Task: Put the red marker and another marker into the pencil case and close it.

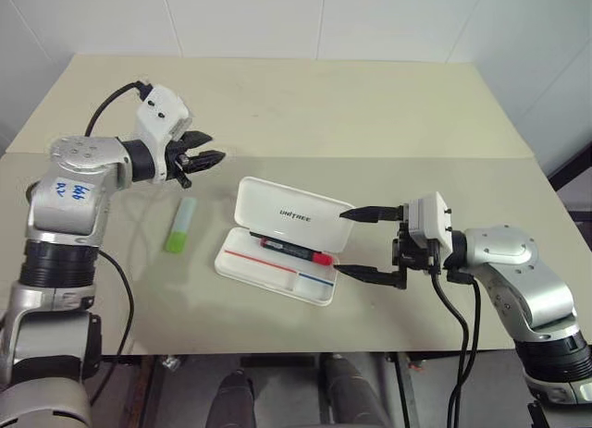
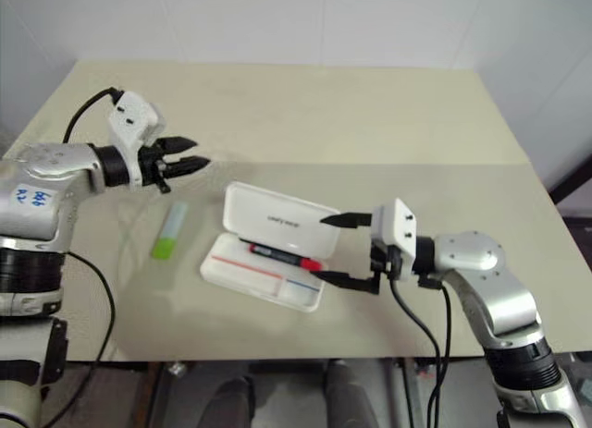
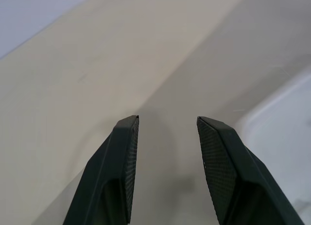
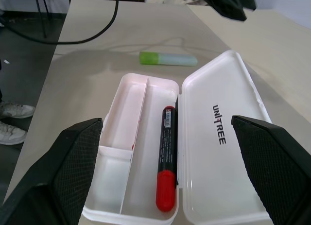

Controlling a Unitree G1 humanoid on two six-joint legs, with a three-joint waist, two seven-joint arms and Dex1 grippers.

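The right gripper (image 1: 365,244), nearest the camera, spreads its fingers wide, empty, at the right end of the open pencil case (image 1: 277,266) on the table (image 1: 370,114). The red marker (image 1: 295,250) lies inside, by the hinge. The left gripper (image 1: 205,157) hovers parted and empty over bare table beyond the green highlighter (image 1: 180,226), which lies left of the case.

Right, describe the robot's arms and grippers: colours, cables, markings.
Both arms have silver metal shells with black ribbed joints. Each ends in a white boxy wrist block. The left gripper and right gripper each have two tapered black fingers with textured pads. Black cables loop off both wrists. Blue handwriting marks the left arm's shell.
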